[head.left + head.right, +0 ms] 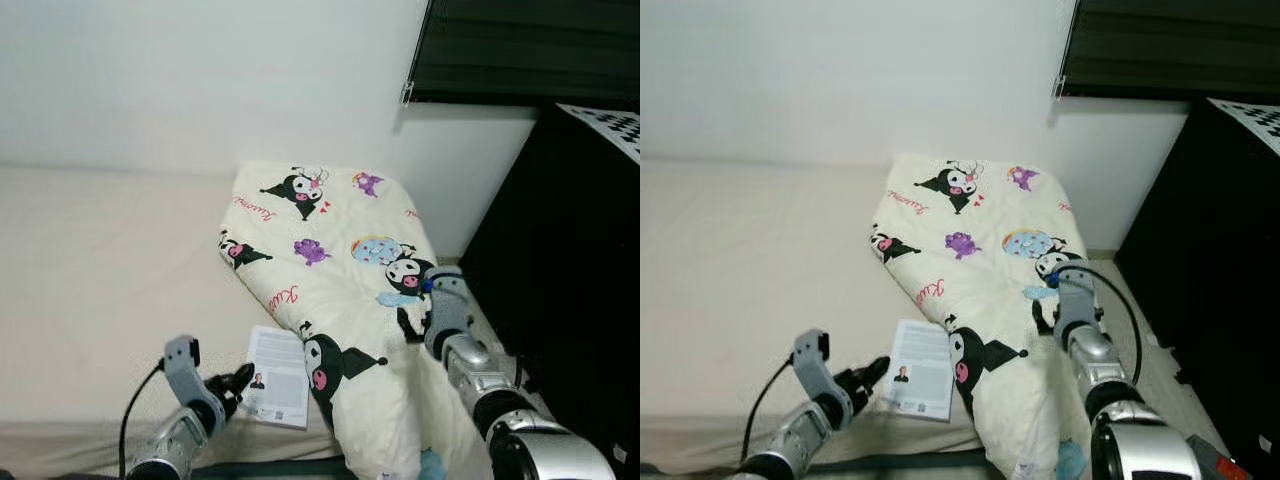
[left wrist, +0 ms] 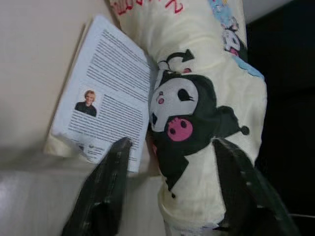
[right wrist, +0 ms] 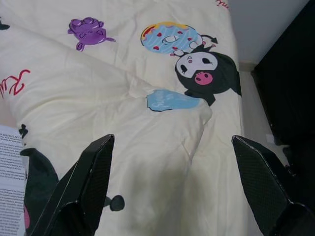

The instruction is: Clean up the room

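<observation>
I've got the left gripper spread wide at the book edge, right gripper wide over the blanket, ready to grab each

- Head stereo pair: looks forward and down from above onto the bed, wall in upper frame, both arms at the bottom edge.
- Left wrist view: close, along its fingers, facing the book and the quilt.
- Right wrist view: close over the quilt's folds; book corner at left edge.
- All four views share the quilt and book.

Soft matt printed cloth quilt, smooth paper booklet, matt fabric bed sheet, glossy silver metal arms
</observation>
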